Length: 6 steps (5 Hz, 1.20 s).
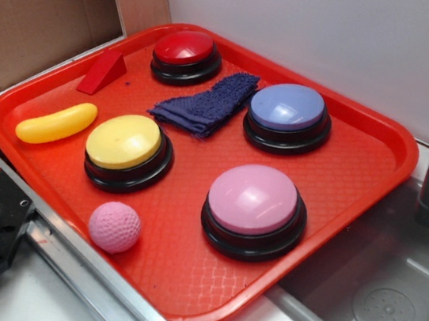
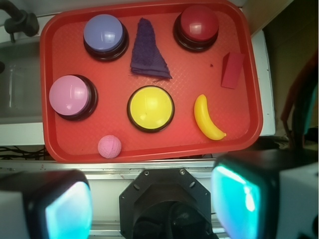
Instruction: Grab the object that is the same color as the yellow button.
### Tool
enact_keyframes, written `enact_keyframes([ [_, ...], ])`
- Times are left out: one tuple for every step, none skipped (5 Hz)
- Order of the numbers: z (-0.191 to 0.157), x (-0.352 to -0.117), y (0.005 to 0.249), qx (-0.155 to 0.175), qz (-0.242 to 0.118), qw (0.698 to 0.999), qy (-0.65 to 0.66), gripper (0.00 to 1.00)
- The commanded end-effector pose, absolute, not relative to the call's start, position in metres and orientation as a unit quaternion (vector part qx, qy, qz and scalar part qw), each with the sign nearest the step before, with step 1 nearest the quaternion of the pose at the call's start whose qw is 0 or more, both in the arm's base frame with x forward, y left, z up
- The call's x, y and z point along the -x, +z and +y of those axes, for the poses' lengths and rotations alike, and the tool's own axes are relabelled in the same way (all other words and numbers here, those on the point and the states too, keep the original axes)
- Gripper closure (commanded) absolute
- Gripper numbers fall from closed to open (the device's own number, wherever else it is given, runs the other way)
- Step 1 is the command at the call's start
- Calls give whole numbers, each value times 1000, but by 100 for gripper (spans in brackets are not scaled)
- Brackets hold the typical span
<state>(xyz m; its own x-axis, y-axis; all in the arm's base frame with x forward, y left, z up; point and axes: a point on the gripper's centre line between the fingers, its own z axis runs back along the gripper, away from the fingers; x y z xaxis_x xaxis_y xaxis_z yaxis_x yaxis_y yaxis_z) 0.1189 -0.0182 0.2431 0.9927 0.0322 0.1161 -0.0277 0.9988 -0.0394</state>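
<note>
Fingers [image 2: 152, 209] hang wide apart and hold nothing, high above the tray [image 2: 149, 147] and back from its near edge; in the wrist view their pads [image 2: 67, 211] frame the bottom of the picture. With the yellow button [image 1: 124, 142] as my mark, the banana [image 1: 55, 122] lies just beside it, toward the tray's outer rim, flat on the tray and apart from the button. A red wedge [image 1: 103, 73] sits beyond the banana, a pink ball [image 1: 115, 226] on the button's near side, a blue cloth [image 1: 205, 103] on its far side.

The banana looks like smooth, hard plastic, so I judge it light, stiff and a bit slippery. Its ends taper and would likely squirt out of a pinch. I would close across the thick middle, with the fingers set crosswise to its length. The rim is close on one side, so room there looks tight.
</note>
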Motion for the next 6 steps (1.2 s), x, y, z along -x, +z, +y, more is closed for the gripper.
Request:
enact_keyframes([
  [-18,-119,243,19,-58,998,15,0],
  [-6,-147,236,10,-57,998,31,0],
  [17,-175,201,0,-33,999,-3,0],
  [38,-179,158,-32,5,999,-31,0],
  [50,-175,121,-22,17,987,-156,0],
  [56,-170,99,-9,22,982,-185,0],
])
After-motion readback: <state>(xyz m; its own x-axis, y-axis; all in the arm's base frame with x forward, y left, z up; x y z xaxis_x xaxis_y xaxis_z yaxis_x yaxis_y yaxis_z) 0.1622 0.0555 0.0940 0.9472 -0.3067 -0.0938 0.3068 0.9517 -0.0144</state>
